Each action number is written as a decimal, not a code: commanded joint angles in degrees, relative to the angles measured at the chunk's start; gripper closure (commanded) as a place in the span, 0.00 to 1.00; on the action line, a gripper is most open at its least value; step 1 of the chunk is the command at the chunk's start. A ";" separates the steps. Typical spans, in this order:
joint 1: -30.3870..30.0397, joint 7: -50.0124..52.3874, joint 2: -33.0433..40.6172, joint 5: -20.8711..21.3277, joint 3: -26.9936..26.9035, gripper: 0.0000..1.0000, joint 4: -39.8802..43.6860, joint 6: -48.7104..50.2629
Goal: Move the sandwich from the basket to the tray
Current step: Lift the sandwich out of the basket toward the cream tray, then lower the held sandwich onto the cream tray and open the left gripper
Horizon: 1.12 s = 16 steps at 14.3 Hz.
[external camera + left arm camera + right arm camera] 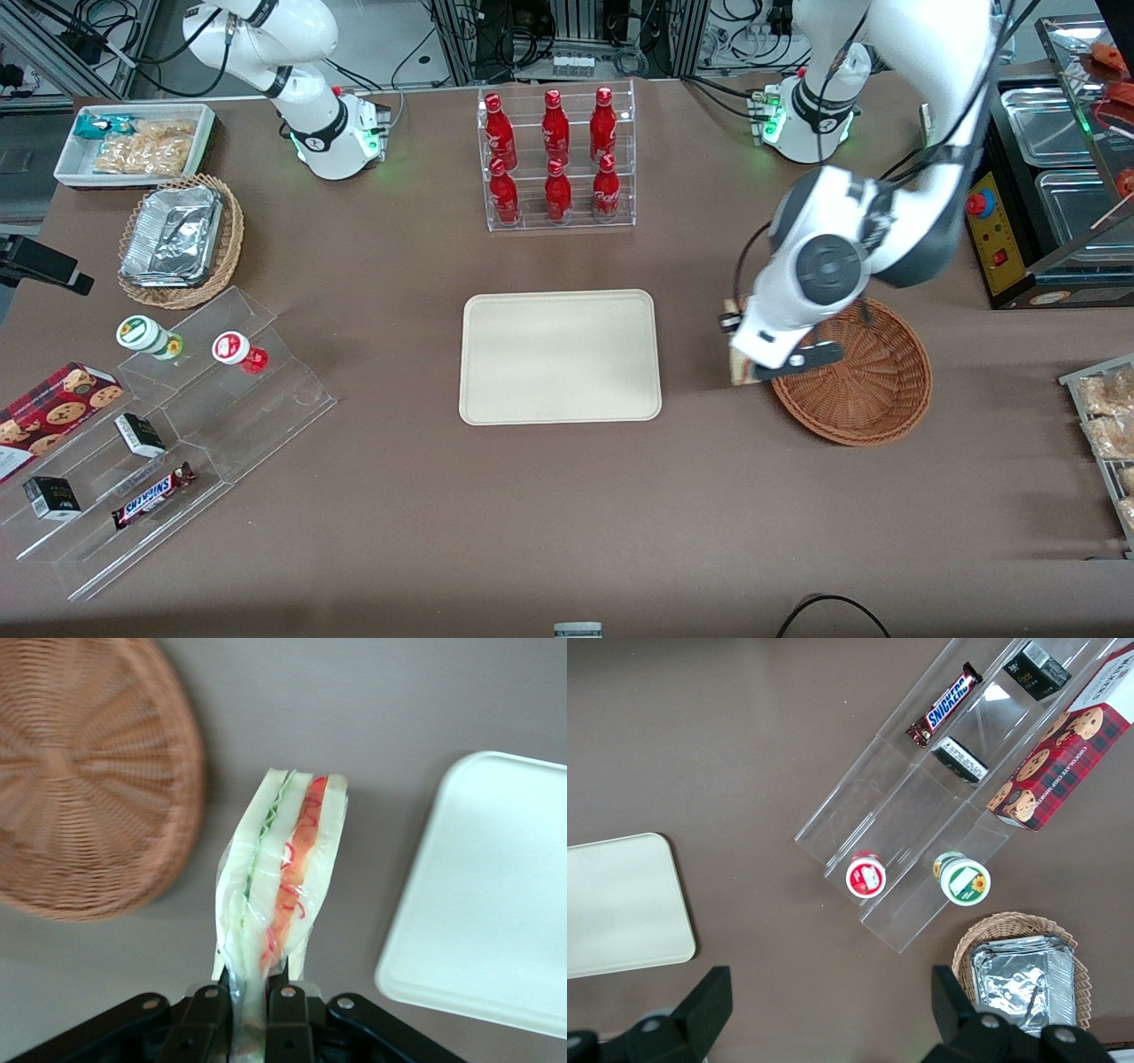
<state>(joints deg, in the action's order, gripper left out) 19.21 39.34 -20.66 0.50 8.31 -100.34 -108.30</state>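
My left gripper (253, 1001) is shut on the sandwich (282, 870), a plastic-wrapped wedge of white bread with red and green filling. In the front view the gripper (742, 365) hangs above the table between the basket (873, 381) and the tray (560, 355), just off the basket's rim, with the sandwich (734, 356) mostly hidden under the wrist. The brown wicker basket (75, 771) holds nothing that I can see. The cream tray (496, 895) is bare.
A clear rack of red bottles (555, 156) stands farther from the front camera than the tray. A lighter wicker basket with a foil container (180, 239), a white snack bin (135, 142) and clear tiered shelves (168, 416) lie toward the parked arm's end. A black appliance (1054, 186) stands at the working arm's end.
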 commanded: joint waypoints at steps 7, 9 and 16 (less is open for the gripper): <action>14.26 16.63 -19.40 -0.41 -0.67 0.99 19.72 -8.77; 16.46 19.00 -22.83 -0.41 -0.67 0.99 23.59 -8.85; 19.99 21.65 -26.27 -0.41 0.65 0.99 25.54 -13.42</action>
<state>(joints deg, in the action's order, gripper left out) 38.36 59.98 -45.04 0.47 8.91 -76.84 -121.34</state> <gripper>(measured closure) 0.859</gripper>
